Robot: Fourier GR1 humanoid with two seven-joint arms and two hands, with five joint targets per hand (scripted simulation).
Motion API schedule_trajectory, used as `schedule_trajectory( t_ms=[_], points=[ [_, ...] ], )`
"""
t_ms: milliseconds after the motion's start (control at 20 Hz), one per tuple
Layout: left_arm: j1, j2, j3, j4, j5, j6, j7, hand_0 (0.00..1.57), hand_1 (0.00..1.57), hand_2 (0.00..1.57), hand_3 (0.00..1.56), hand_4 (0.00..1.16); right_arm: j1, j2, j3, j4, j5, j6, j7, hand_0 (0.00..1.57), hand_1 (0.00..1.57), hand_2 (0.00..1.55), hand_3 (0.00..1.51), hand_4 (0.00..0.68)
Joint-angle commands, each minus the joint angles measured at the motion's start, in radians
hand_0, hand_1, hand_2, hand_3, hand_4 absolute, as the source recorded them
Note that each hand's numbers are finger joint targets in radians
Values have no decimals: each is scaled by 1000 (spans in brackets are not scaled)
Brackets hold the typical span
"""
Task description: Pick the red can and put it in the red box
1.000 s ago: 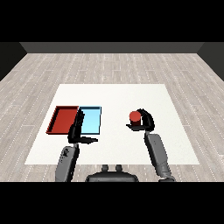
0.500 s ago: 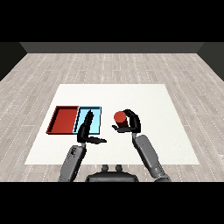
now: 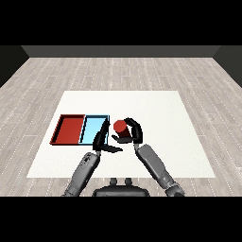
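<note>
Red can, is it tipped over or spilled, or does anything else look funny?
Nothing stands out. The red can leans to the left in the right hand, whose fingers curl round it, just right of the light blue tray. The red tray lies flat beside it.

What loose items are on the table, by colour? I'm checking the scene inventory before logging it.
Red: 2, the red can held in the right hand and the red tray.
Light blue: 1, the light blue tray.
Total: 3.
</note>
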Motion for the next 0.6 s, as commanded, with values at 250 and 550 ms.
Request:
schedule_trajectory(
  t_ms=[250,550],
  points=[
    [2,0,-58,81,63,-2,-37,0,0,0,0,0,0,1,-1,-4,1,9,-3,1443,1443,1438,1389,631],
    [-45,0,-21,197,76,-43,-91,0,0,0,0,0,-17,1,38,54,-34,-8,-59,1428,1428,1435,1375,631]
  ],
)
